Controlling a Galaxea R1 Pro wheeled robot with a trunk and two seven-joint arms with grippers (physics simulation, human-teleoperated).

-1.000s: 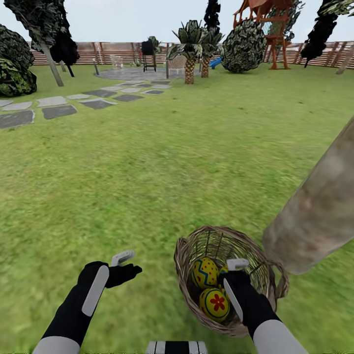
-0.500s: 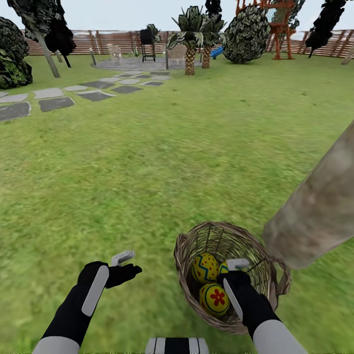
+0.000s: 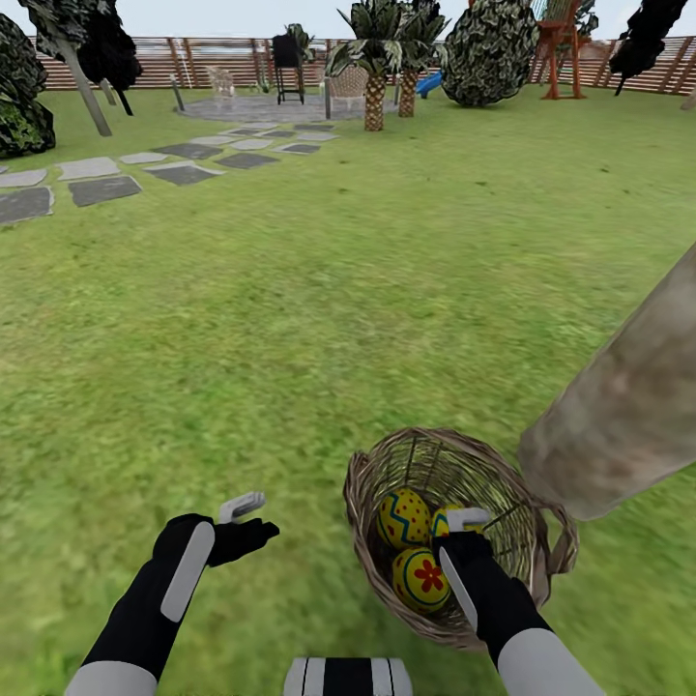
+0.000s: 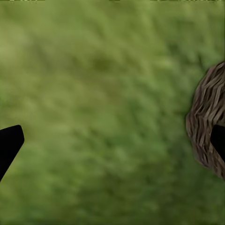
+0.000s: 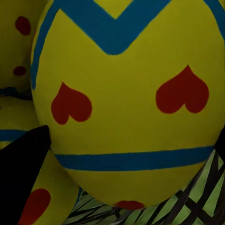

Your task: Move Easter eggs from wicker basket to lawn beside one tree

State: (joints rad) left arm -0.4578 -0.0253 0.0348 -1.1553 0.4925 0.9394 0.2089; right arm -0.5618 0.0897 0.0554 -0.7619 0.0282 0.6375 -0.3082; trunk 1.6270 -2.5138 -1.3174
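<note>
The brown wicker basket (image 3: pixel 527 541) stands on the lawn (image 3: pixel 290 290), close to the foot of a thick pale tree trunk (image 3: pixel 628 406). Three yellow Easter eggs lie inside: a dotted one (image 3: pixel 403 517), a flower one (image 3: pixel 422 578) and a third (image 3: pixel 445 522) half hidden by my right gripper (image 3: pixel 466 522). That gripper reaches into the basket. In the right wrist view the heart-painted egg (image 5: pixel 126 103) sits between its spread fingers (image 5: pixel 23 173). My left gripper (image 3: pixel 242 517) is open over bare grass, left of the basket (image 4: pixel 206 122).
Grey stepping stones (image 3: pixel 97 188) run to a paved circle (image 3: pixel 251 106) at the far left. Short palms (image 3: pixel 374 68), bushes (image 3: pixel 498 48), a wooden play tower (image 3: pixel 561 43) and a fence (image 3: pixel 213 72) line the back. Open grass lies between.
The whole head view has shifted, so the far scene and the basket sit higher in the picture. Relative to the basket, my right gripper is lower among the eggs. The left gripper looks unchanged.
</note>
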